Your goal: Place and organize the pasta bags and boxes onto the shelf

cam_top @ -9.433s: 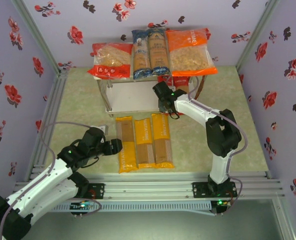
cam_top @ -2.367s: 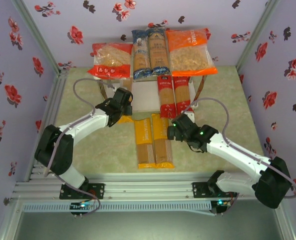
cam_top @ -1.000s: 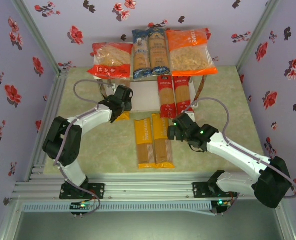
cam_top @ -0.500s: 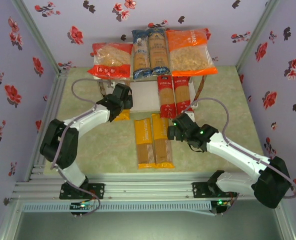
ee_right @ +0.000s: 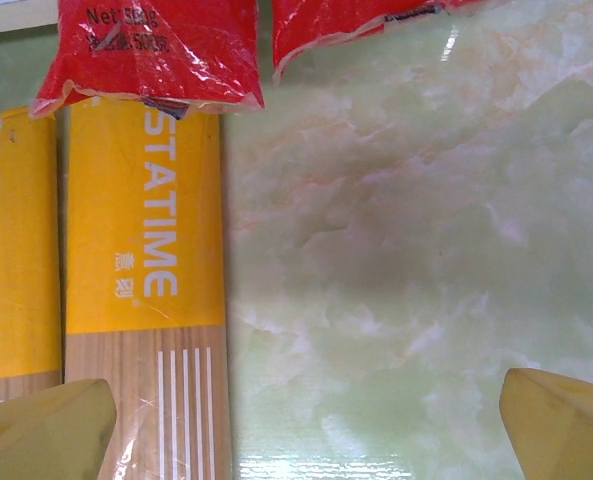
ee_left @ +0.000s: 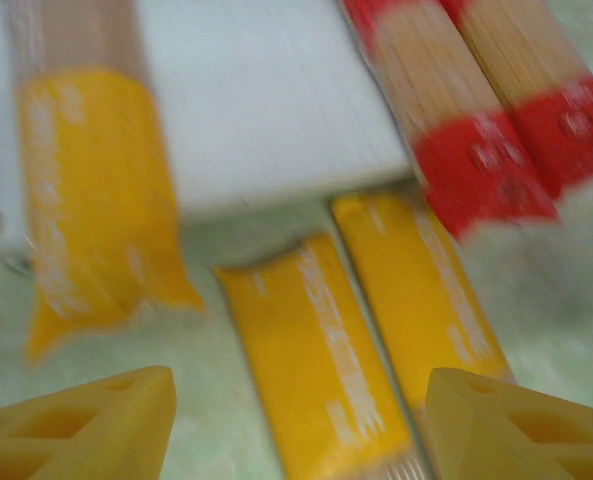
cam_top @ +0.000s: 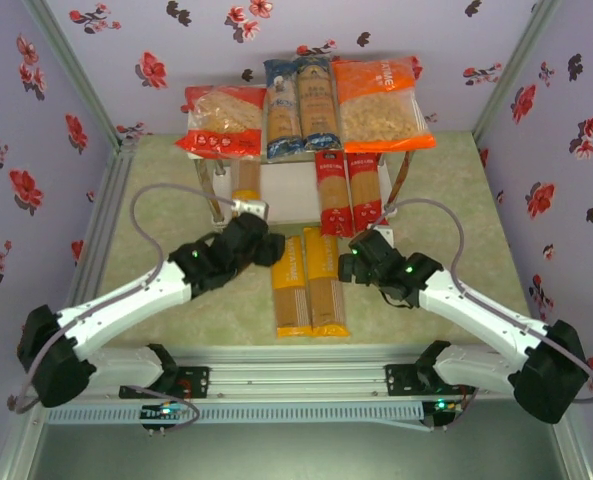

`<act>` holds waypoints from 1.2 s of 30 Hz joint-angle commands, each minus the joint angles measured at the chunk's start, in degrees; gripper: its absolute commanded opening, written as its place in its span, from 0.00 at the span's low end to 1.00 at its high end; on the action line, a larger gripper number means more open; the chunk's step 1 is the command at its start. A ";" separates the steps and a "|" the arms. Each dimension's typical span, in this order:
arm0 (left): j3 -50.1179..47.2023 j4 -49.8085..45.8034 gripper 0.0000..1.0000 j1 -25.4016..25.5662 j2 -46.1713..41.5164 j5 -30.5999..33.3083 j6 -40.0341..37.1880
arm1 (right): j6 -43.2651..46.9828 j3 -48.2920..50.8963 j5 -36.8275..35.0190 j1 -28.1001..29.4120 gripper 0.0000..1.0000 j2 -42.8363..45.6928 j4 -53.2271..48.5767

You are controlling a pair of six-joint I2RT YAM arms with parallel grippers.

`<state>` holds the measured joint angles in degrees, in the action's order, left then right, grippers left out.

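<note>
Mid-shelving: my left claw (ee_left: 296,430) and right claw (ee_right: 301,425) gape empty; next, I judge, grip a yellow pack (ee_right: 141,250), left of frame.

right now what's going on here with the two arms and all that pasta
A white shelf is being stocked with pasta. Its top tier holds a red-ended bag, two blue spaghetti packs and an orange bag. The lower tier holds two red spaghetti packs and one yellow pack. Two more yellow packs lie on the table. The left gripper and the right gripper both hover open and empty near their far ends.
</note>
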<state>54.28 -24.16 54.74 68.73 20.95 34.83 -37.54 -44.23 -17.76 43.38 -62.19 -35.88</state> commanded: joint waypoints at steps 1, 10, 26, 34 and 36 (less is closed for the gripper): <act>-5.66 -6.07 0.67 5.04 -1.68 1.27 12.89 | -1.39 1.37 -0.28 -0.41 0.99 2.24 -0.86; -6.82 3.33 0.71 12.67 8.79 -4.66 22.27 | -1.74 2.53 -0.26 -0.40 0.99 8.03 -1.82; -6.38 4.07 1.00 11.12 17.09 -7.01 29.13 | -1.84 5.14 -1.05 -0.57 0.99 15.10 -2.22; -2.30 3.16 1.00 10.59 23.15 -8.13 27.26 | -1.24 5.38 -2.45 -0.63 0.99 16.44 -2.53; -1.70 2.86 1.00 10.23 24.44 -8.21 26.67 | -1.13 5.39 -2.74 -0.72 0.99 16.80 -2.77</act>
<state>50.68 -20.16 65.69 91.66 12.99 62.22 -38.13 -39.33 -18.24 43.09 -46.39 -37.43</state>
